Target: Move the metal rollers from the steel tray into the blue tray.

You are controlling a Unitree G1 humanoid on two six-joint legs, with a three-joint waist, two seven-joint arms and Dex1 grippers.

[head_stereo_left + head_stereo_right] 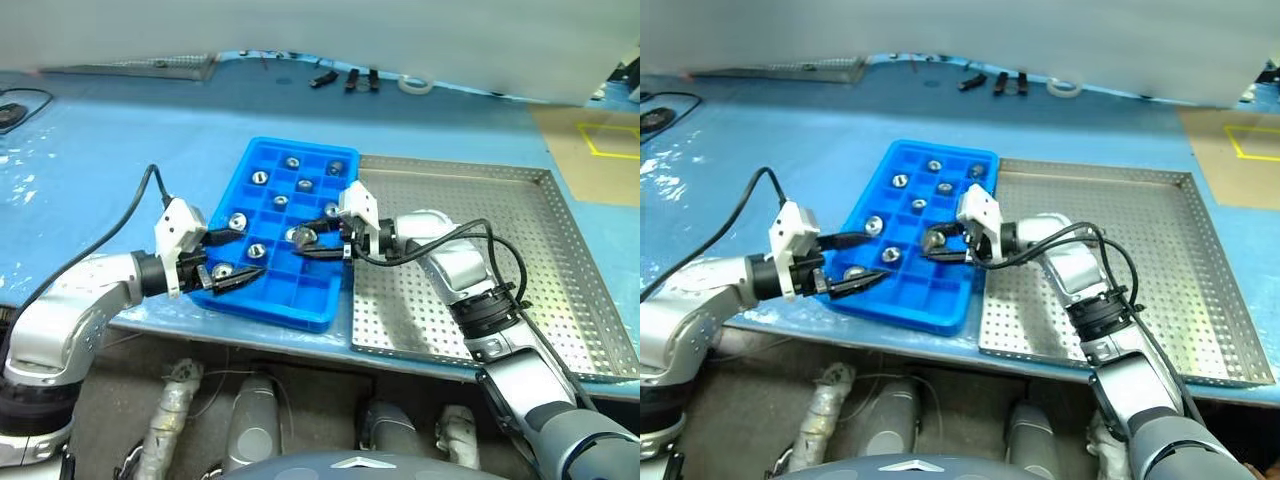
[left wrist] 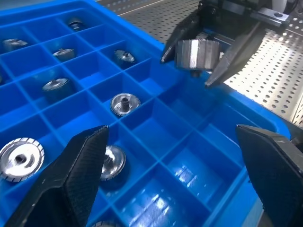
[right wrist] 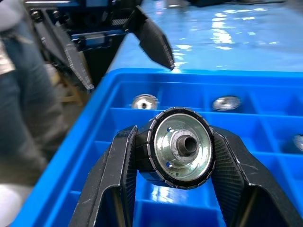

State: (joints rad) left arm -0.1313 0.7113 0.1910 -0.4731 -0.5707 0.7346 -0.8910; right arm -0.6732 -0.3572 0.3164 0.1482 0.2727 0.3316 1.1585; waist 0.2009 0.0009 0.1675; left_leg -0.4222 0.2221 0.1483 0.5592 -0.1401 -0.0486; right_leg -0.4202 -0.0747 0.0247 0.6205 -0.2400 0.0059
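The blue tray point(image 1: 290, 308) lies mid-table with several metal rollers point(image 1: 237, 221) in its compartments. Touching its right side is the steel tray point(image 1: 520, 250), whose perforated floor is bare where it shows. My right gripper point(image 1: 312, 244) reaches leftward over the blue tray's near right part, shut on one metal roller point(image 3: 180, 146) held a little above the compartments. The same held roller point(image 2: 196, 54) also appears in the left wrist view. My left gripper point(image 1: 250, 252) stands open over the blue tray's near left corner, nothing between its fingers point(image 2: 75, 175).
A white tape ring point(image 1: 415, 84) and black tools point(image 1: 350, 78) lie at the table's far edge. Another perforated tray point(image 1: 150, 67) sits far left, and a black cable point(image 1: 20, 105) lies at the left. The table's front edge runs just below both trays.
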